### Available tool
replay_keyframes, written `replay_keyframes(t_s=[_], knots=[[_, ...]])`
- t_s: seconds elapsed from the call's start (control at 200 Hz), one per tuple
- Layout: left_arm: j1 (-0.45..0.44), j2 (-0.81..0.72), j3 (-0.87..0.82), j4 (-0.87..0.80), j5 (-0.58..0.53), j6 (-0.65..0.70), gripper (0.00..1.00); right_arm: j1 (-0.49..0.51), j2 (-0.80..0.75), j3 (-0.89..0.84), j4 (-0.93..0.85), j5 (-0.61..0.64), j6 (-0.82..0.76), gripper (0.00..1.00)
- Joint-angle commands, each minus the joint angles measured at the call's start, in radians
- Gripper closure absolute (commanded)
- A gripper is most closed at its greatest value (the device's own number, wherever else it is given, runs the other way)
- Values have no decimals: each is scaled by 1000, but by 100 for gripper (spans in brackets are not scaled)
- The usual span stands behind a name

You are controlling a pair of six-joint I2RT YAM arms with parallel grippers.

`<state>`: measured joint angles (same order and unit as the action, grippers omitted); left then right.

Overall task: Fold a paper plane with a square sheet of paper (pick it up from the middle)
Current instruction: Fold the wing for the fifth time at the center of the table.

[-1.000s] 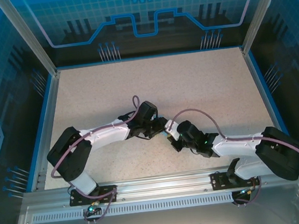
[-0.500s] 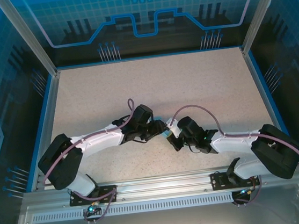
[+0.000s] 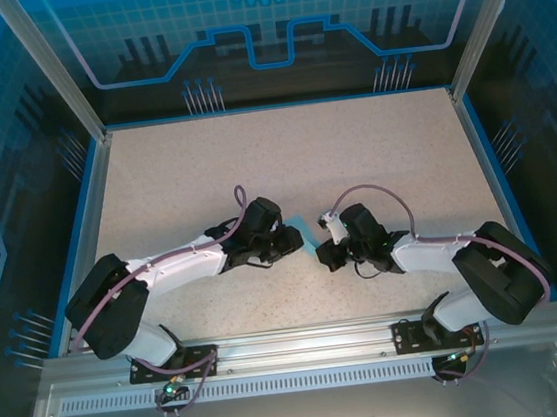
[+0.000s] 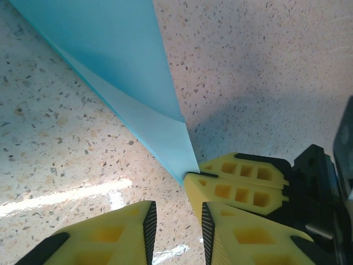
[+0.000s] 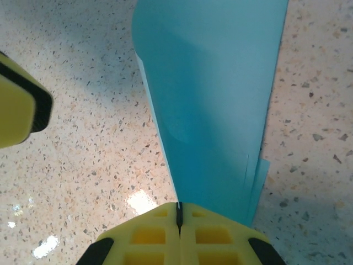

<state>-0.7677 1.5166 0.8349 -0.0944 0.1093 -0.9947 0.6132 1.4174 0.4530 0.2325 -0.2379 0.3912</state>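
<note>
Speckled table [image 3: 352, 150] is lying under everything. Left of the paper [image 5: 209, 83], the left gripper [image 4: 175, 221] is hovering with fingers [image 4: 110, 234] apart, holding nothing, maybe getting ready to pinch. Right of the paper, the right gripper [image 5: 178, 212] is squeezing its end with fingers together, likely holding it steady for folding.

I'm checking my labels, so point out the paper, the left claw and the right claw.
paper [image 5: 215, 94], right wrist view, middle of the sheet.
left claw [image 4: 176, 227], left wrist view, gap between its fingertips.
right claw [image 5: 178, 210], right wrist view, seam between its shut fingertips.
</note>
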Motion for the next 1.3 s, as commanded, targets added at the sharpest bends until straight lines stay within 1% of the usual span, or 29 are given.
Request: replay_keyframes(t_s=[0.0, 0.345, 0.44, 0.725, 0.89, 1.035, 1.17, 1.19, 1.295], knots=[[-3, 15, -6, 19, 9, 4, 68, -40, 23, 26, -5, -83, 74, 99], [-2, 90, 30, 75, 63, 16, 69, -120, 58, 20, 6, -148, 173, 100], [-3, 118, 47, 101, 81, 18, 69, -143, 79, 21, 24, -188, 214, 100], [-2, 178, 84, 155, 95, 20, 68, -154, 73, 32, 52, -237, 282, 99], [-1, 188, 107, 142, 71, 37, 67, -154, 53, 32, 46, -249, 302, 99], [7, 219, 117, 186, 76, 36, 67, -154, 53, 19, 51, -255, 328, 98], [8, 251, 137, 183, 77, 45, 67, -153, 33, 16, 44, -232, 330, 97], [8, 258, 140, 180, 75, 47, 68, -154, 31, 18, 16, -229, 329, 97], [14, 283, 144, 187, 74, 52, 68, -155, 31, 18, -2, -212, 337, 96]])
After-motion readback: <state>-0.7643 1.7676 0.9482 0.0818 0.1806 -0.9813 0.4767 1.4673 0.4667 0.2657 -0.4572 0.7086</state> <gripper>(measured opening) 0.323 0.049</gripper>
